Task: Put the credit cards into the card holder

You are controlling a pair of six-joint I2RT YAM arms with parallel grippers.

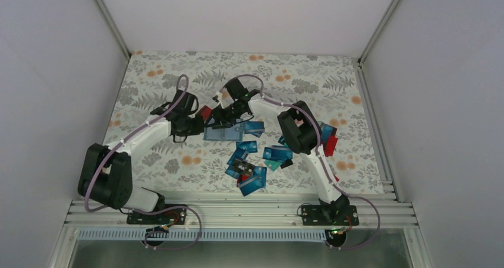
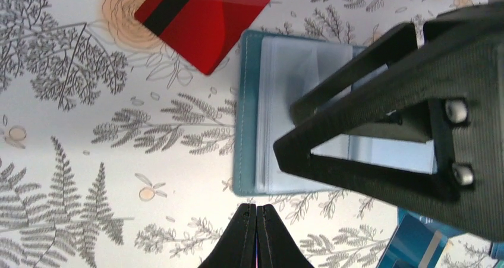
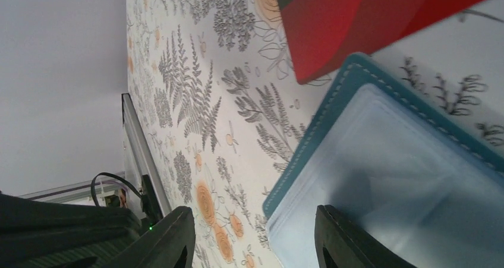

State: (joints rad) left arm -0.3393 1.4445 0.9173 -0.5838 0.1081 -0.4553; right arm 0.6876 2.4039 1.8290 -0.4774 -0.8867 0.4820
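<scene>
Mind the card holder [image 2: 245, 131] lying open on the counter [image 2: 89, 161] beside a red card [image 2: 202, 18]. With right claw [image 3: 254, 220] half open, empty, above it and left claw [image 2: 257, 220] pinched together on nothing, could snag a pocket and drag it askew.

White walls [image 1: 53, 72] enclose a fern-and-flower tablecloth [image 1: 178, 161] edged by aluminium rails [image 1: 238, 211].

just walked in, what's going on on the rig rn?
The card holder lies open, clear pockets up. The right gripper, open, is over those pockets. The left gripper, shut with nothing seen in it, sits just off the holder's edge. A red card lies right beside the holder, and most of the credit cards sit in a loose pile apart from it. No card shows in the pockets that are visible.
</scene>
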